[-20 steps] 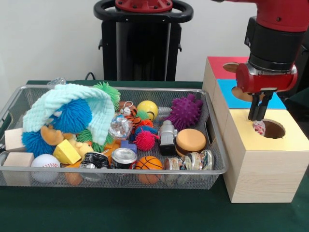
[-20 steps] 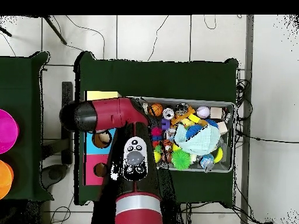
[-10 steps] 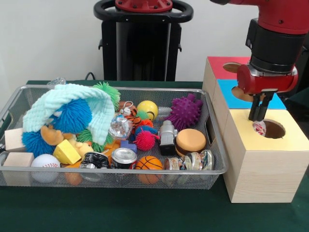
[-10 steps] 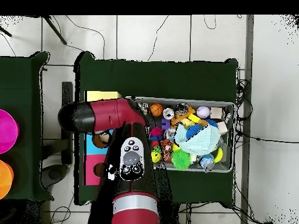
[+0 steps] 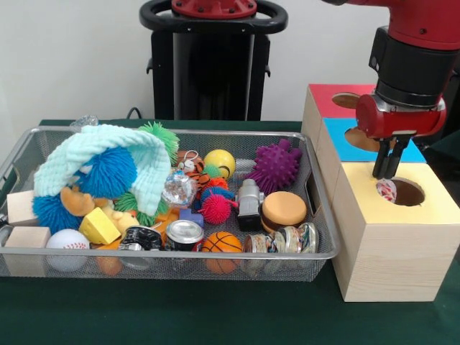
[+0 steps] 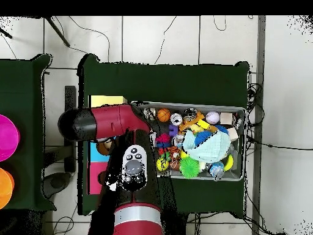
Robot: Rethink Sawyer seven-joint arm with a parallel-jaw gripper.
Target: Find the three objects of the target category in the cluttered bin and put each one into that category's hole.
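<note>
where things rest: green-covered table [image 5: 215, 316], white wall behind
bin [image 5: 180, 255]: crammed with toys, mint cloth
hole [image 5: 406, 192]: dotted cloth [image 5: 387, 190] at rim
pincer [image 5: 387, 172]: pressed together above cloth

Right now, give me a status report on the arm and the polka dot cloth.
Gripper over yellow-topped box, fingers close together. Polka dot cloth at the rim of the hole, just below the fingertips; grip unclear. Cloth partly blocking the hole.

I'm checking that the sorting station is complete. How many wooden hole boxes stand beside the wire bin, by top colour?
Red top: 1
Blue top: 1
Yellow top: 1
Total: 3
</note>
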